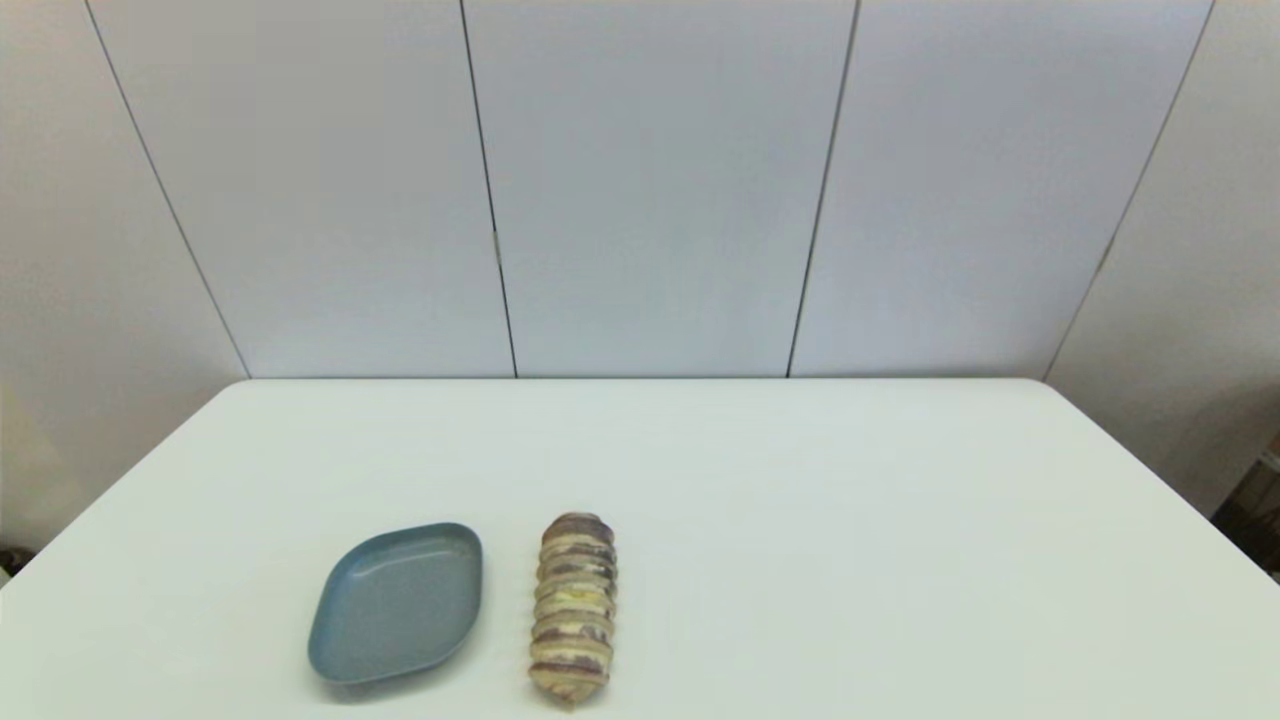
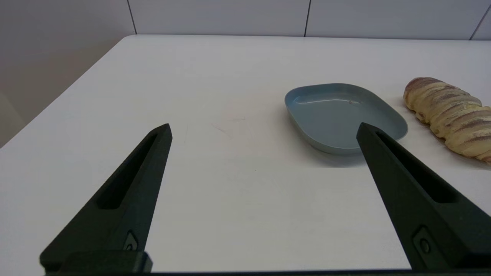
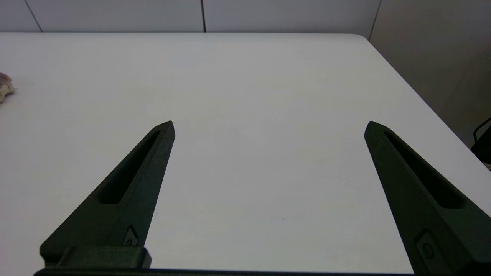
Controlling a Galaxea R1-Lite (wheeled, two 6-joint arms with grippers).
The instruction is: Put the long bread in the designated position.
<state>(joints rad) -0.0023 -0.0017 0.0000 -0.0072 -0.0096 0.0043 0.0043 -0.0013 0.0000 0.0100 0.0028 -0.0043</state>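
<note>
Hovering over the near part of the white table (image 1: pixel 800 500), the left gripper (image 2: pixel 264 132) holds its two long black fingers (image 2: pixel 130 184) spread wide, gripping nothing, with bare tabletop showing between the tips. In the left wrist view, one finger's tip overlaps the near rim of the blue-grey dish (image 2: pixel 337 115), which lies just ahead and off to the robot's right of the gripper. The right gripper (image 3: pixel 268 128) hangs over the table's right side with its fingers (image 3: pixel 126 188) likewise spread wide and holding nothing; only smooth white surface lies between and ahead of them, with the table's rounded far right corner beyond. Neither arm appears in the head view.

The long bread (image 1: pixel 573 605), a tan loaf banded with brown-purple and pale yellow, lies flat on the table near its front edge, its length running away from the robot. It sits just beside the dish (image 1: pixel 398 603), on the dish's right, close but apart from it. The dish has nothing in it except a tiny speck near its far rim. In the right wrist view only the far tip of the loaf (image 3: pixel 4 86) shows at the frame's edge, well apart from that gripper. Pale wall panels (image 1: pixel 650 180) with thin dark seams stand behind the table.
</note>
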